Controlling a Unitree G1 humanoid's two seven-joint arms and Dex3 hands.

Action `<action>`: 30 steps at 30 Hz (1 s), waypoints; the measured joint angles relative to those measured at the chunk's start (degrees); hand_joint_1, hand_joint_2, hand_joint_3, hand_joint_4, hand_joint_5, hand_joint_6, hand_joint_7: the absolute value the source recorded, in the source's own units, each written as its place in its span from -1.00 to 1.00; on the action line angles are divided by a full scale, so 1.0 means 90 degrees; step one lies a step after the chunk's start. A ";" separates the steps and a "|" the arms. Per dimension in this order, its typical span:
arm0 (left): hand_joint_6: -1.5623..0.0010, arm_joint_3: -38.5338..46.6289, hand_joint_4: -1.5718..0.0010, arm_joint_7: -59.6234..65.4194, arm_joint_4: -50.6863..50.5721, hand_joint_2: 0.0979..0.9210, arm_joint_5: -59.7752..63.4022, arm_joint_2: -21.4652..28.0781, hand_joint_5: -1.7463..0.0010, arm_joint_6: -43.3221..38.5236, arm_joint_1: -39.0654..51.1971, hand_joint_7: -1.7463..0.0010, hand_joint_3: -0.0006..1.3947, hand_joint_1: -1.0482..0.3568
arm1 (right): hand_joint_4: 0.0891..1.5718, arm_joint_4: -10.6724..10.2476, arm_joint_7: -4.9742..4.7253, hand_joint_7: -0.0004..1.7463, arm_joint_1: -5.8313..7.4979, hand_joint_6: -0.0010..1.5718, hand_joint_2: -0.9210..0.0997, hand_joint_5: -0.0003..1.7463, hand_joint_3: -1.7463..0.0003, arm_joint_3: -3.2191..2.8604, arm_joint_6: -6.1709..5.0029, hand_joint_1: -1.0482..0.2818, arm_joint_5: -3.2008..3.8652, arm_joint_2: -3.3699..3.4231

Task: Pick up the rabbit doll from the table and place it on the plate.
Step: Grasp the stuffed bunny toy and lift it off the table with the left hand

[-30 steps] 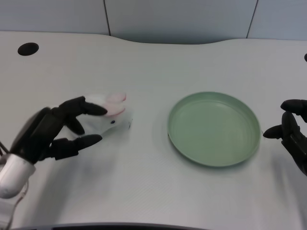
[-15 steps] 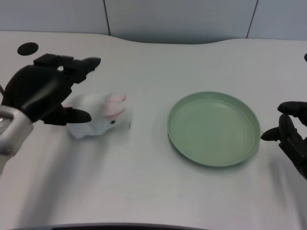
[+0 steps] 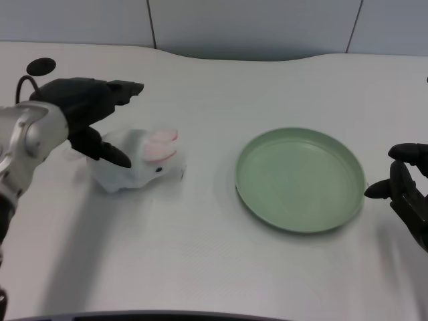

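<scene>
The fingers [image 3: 110, 152] of the left hand [image 3: 87, 110] are spread apart and hold nothing; one dark tip hovers over the back of the rabbit doll [image 3: 137, 162], the rest reach above it. The doll lies on the desk [image 3: 200, 254] at the left of the frame, well apart from the green plate [image 3: 299, 179] at centre right. To grip well, I would lower the hand and close around the soft body rather than the pink ears. The desk is white; a dark round hole [image 3: 41, 66] sits upper left, pale wall panels behind.
</scene>
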 measured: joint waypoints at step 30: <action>0.91 -0.1964 0.90 0.1711 0.2905 0.82 0.0852 -0.1266 0.96 0.0739 -0.0882 0.97 -0.99 -0.78 | -0.76 -0.0742 0.0064 0.95 0.0520 -0.85 -1.00 1.00 0.23 -0.0089 0.0326 0.09 0.0169 -0.0021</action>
